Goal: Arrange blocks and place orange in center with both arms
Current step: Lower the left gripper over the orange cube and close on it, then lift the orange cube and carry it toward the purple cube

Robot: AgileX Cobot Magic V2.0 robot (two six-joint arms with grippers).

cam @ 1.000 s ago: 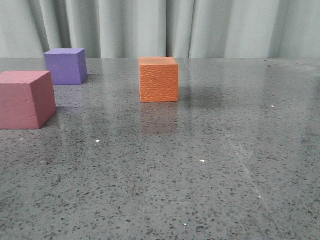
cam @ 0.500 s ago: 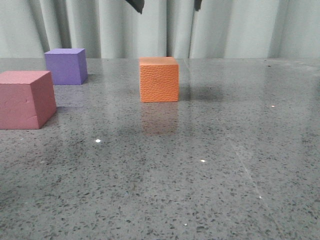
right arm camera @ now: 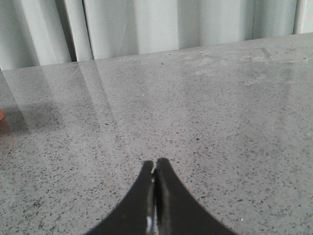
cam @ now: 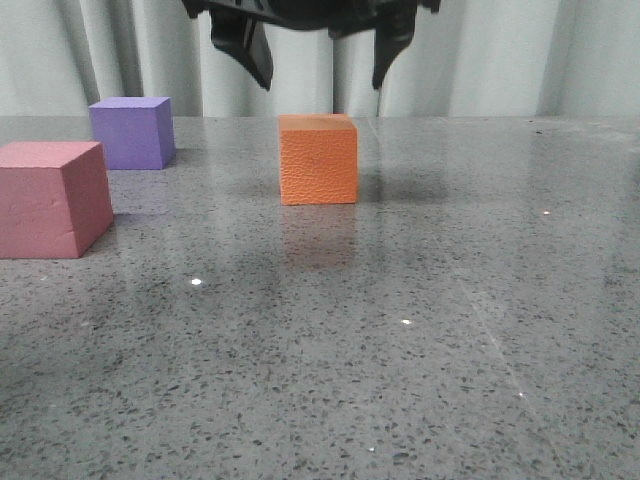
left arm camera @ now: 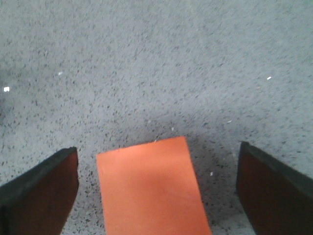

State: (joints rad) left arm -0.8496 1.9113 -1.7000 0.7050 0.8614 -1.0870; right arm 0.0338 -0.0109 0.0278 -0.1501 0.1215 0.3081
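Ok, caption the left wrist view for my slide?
Left gripper open above the orange block, one finger on each side, over the speckled table.

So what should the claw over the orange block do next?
Probably go straight down. The left claw hangs open above the orange block, not touching it, and the left wrist view shows the block between its fingers. Lowering would bring the fingers alongside it, ready to close.

Right claw [right arm camera: 155, 182] closed — over speckled grey table [right arm camera: 220, 122].
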